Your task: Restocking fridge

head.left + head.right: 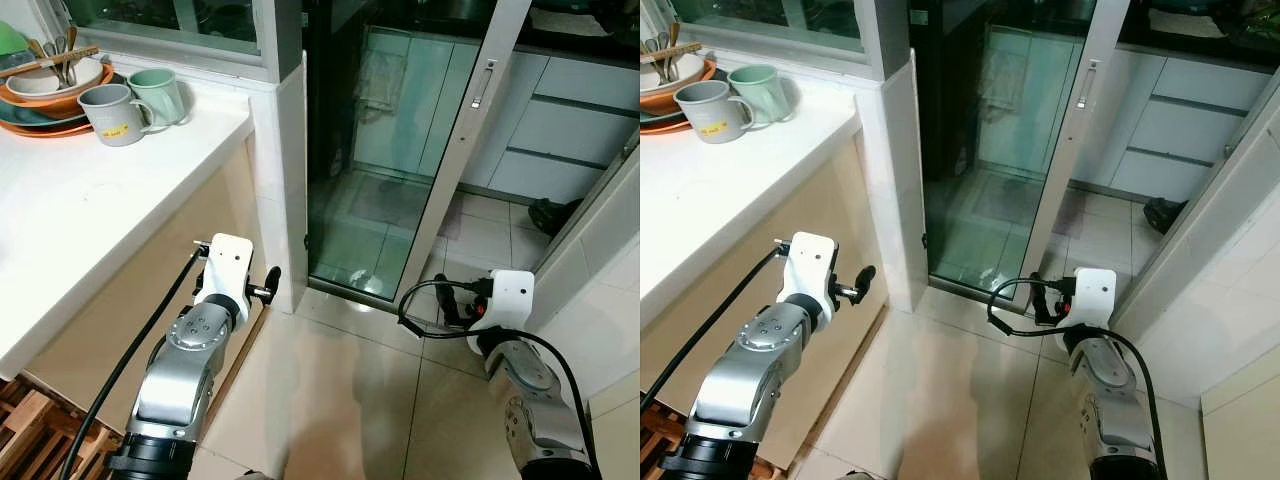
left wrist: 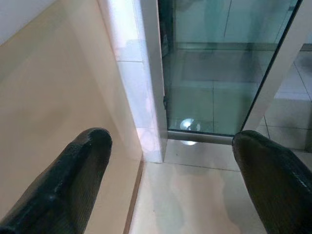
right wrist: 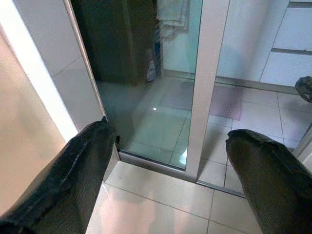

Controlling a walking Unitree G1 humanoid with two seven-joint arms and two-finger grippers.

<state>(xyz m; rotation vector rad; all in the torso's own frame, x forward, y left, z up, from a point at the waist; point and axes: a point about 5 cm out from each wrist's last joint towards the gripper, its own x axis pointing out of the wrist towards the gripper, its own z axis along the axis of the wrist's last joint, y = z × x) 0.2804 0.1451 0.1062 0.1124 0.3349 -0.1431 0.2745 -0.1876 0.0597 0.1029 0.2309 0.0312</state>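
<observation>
Head view: a white counter (image 1: 90,210) carries two mugs (image 1: 135,105) beside stacked bowls (image 1: 50,85); a glass door (image 1: 400,150) stands ahead over tiled floor (image 1: 350,390). No fridge is recognisable.

Wrist views: left gripper (image 2: 170,161) and right gripper (image 3: 168,161) hang with fingers spread, empty, above the floor.

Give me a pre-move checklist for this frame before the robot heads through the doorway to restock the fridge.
1. Left gripper open, holding nothing: ok.
2. Right gripper open, holding nothing: ok.
3. Items to restock in hand: not ok.
4. Fridge located: cannot tell.
5. Glass door straight ahead; gap wide enough to pass: cannot tell.
6. Left arm beside the counter; mugs sit well back from its edge: ok.
</observation>
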